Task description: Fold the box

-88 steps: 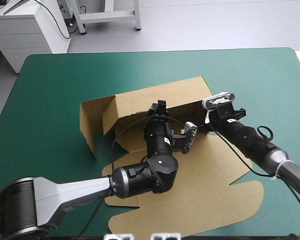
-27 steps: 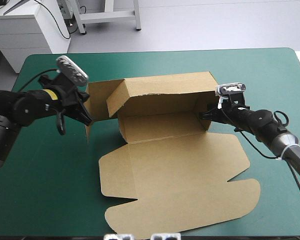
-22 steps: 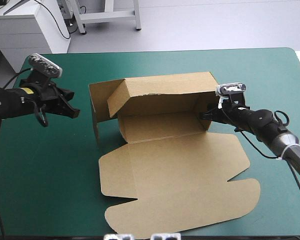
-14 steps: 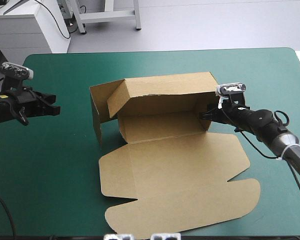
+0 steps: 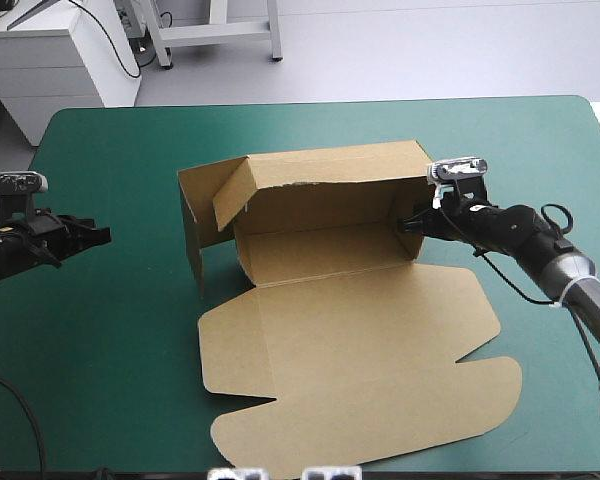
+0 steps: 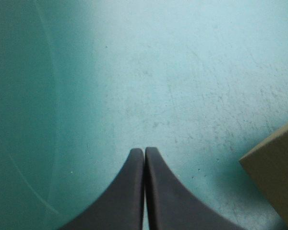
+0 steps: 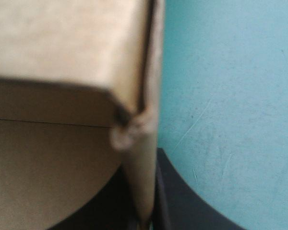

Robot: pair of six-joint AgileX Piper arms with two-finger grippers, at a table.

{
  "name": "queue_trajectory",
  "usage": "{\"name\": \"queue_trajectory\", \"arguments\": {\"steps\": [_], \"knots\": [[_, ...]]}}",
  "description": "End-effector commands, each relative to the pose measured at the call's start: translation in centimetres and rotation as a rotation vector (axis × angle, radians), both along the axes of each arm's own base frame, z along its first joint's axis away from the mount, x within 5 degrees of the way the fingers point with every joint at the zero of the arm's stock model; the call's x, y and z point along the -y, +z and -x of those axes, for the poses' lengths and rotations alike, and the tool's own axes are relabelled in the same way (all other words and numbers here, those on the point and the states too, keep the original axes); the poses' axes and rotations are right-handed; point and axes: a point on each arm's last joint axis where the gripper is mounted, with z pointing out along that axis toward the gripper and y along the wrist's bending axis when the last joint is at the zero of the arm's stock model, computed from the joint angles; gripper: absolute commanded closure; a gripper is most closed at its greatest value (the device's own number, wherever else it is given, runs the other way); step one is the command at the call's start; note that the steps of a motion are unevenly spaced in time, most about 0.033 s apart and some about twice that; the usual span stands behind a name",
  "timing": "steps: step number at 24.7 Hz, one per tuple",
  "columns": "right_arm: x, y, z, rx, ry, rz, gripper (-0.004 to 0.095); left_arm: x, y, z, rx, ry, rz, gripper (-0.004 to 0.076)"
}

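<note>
A: Item one, the box point(image 5: 350, 330): where is it lying?
B: It is sitting in the middle of the teal-green surface point(image 5: 110, 380), its back wall standing, its left end panel standing ajar, its lid panel lying flat toward the near edge
A: Item two, the right gripper point(image 5: 408, 223)?
B: Its black fingers point(image 7: 182, 201) are pinching the box's right end wall, all but closed, with the board between them
A: Item three, the left gripper point(image 5: 100, 235)?
B: It is hanging near the surface's left edge, well apart from the box, its fingers pressing together into one pointed arch and holding nothing; a brown corner is showing beside it
</note>
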Motion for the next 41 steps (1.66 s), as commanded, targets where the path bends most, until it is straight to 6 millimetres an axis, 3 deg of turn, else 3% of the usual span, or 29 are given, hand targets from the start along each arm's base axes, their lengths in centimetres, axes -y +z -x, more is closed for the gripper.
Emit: {"name": "queue_trajectory", "arguments": {"steps": [1,7,16,21,27,33,41], "knots": [[1.1,1.2,-0.5,-0.038,-0.033,-0.01,0.0926,0.2,1.9,0.2,0.095,0.036,0.032,0.0732],[2.3,2.2,-1.4,-0.16,0.014,0.013,0.0925,0.5,2.1,0.1,0.111,0.039,0.082,0.0732],[2.1,8.9,-2.4,-0.144,-0.022,-0.019,0.0925,0.5,2.2,0.0,0.12,0.04,0.097,0.0733],[2.1,11.5,-2.3,-0.316,0.002,0.01,0.092,0.6,2.2,0.0,0.119,0.034,0.112,0.0733],[2.8,11.3,-2.3,-0.424,-0.068,0.073,0.092,0.7,2.2,0.1,0.119,0.029,0.125,0.0733],[-0.1,10.7,-2.1,-0.406,-0.031,0.253,0.092,0.9,2.3,0.1,0.115,0.028,0.152,0.0732],[-0.8,7.1,-5.0,-0.469,-0.068,0.262,0.0922,1.0,2.4,0.1,0.121,0.024,0.174,0.0733]]}}
